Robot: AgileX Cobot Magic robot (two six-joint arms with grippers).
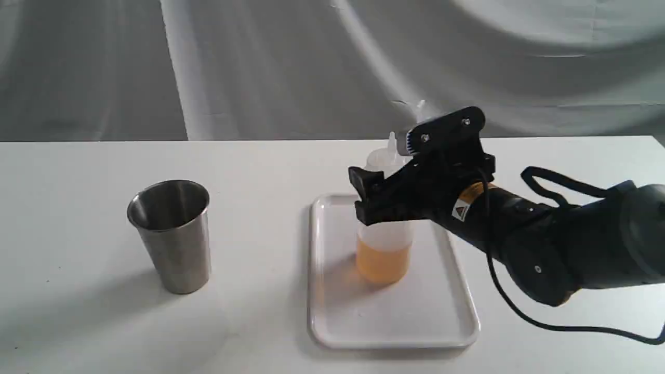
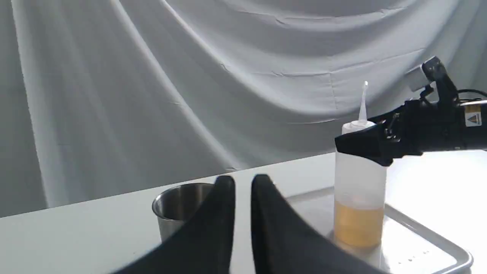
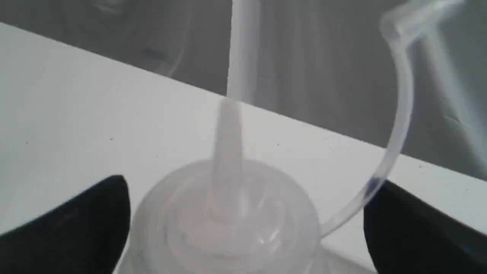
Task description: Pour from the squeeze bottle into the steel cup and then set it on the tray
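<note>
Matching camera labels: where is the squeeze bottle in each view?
Exterior: squeeze bottle stands upright on the tray, right of centre, its upper part behind the right tool.
Left wrist: squeeze bottle in the right part of the picture, on the tray.
Right wrist: squeeze bottle at bottom centre of the picture, only shoulder and nozzle, close up.
Shared landmark: the right tool's black fingers flanking it, in all three.

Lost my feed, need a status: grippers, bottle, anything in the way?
Right gripper open around bottle. Left gripper near shut, empty. Bottle upright on tray. Cup apart, nothing between.
</note>
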